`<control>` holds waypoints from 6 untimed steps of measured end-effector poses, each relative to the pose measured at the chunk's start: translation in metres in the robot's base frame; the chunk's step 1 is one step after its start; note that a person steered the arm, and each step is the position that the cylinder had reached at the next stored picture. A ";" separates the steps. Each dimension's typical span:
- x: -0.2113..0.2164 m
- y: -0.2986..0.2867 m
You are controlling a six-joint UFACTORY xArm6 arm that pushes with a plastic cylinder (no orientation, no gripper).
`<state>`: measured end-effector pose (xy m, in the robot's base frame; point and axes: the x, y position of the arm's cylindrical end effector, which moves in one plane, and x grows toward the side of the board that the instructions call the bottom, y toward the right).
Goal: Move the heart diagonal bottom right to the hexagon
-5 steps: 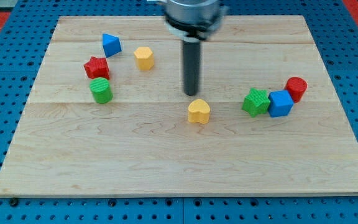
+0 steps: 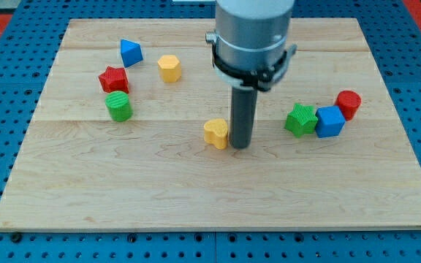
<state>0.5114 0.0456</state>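
The yellow heart lies near the middle of the wooden board. My tip stands right against the heart's right side, touching it. The yellow hexagon sits toward the view's top left, well up and left of the heart. The rod rises from the tip to the grey arm body at the view's top.
A blue triangle, a red star and a green cylinder cluster at the left. A green star, a blue cube and a red cylinder sit in a row at the right.
My tip has moved toward the camera and a little right, from behind the heart to its right side. The heart has slid a little to the left.
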 end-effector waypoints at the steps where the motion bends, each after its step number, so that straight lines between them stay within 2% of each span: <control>1: 0.019 -0.020; 2: -0.017 -0.044; 4: -0.078 -0.051; 5: -0.057 -0.044; 6: -0.071 -0.015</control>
